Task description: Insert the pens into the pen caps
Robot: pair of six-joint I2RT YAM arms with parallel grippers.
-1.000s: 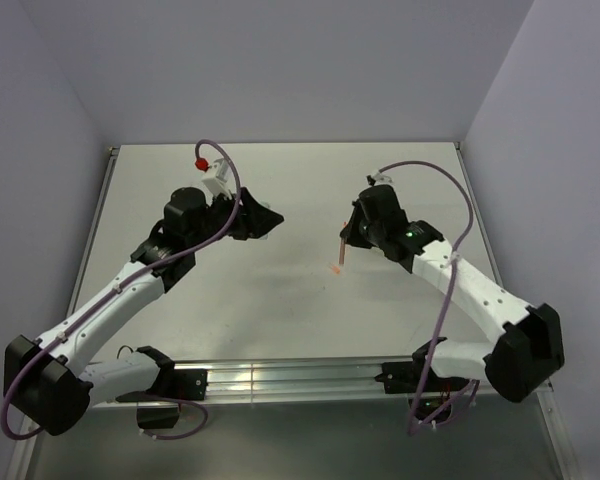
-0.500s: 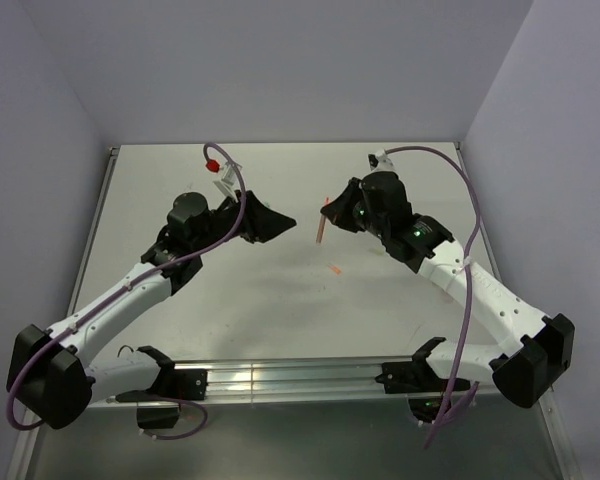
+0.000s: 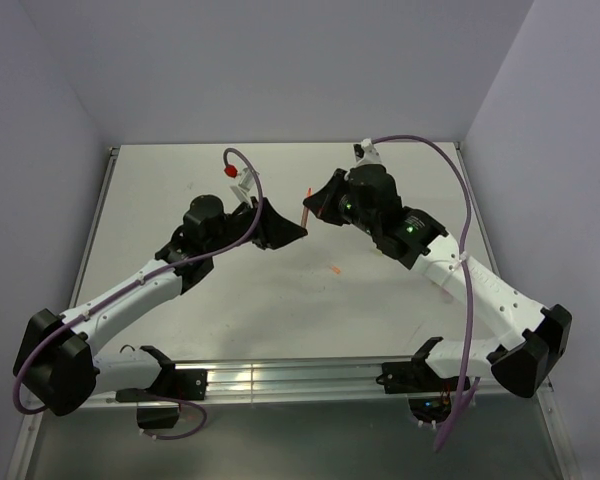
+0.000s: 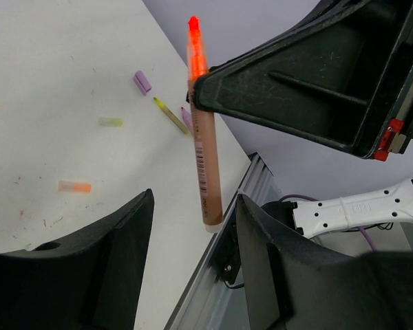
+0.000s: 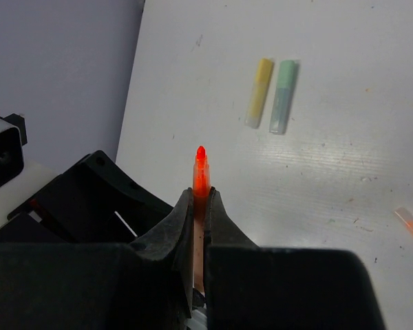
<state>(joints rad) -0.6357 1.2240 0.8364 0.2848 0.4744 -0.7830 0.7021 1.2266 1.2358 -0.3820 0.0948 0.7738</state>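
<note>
Right end effector (image 5: pixel 199 201) grips the orange-red pen (image 5: pixel 200 170). Left end effector (image 4: pixel 194 206) is open, just beside that pen.

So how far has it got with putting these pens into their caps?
A yellow pen and a mint-teal pen look capped already. In hand: the right fingers pinch a slim orange-red plastic pen, its tip bare, while the left fingers stand open and empty near it. Left to do: a stubby purple cap and a pale green cap lie loose on the white table.
</note>
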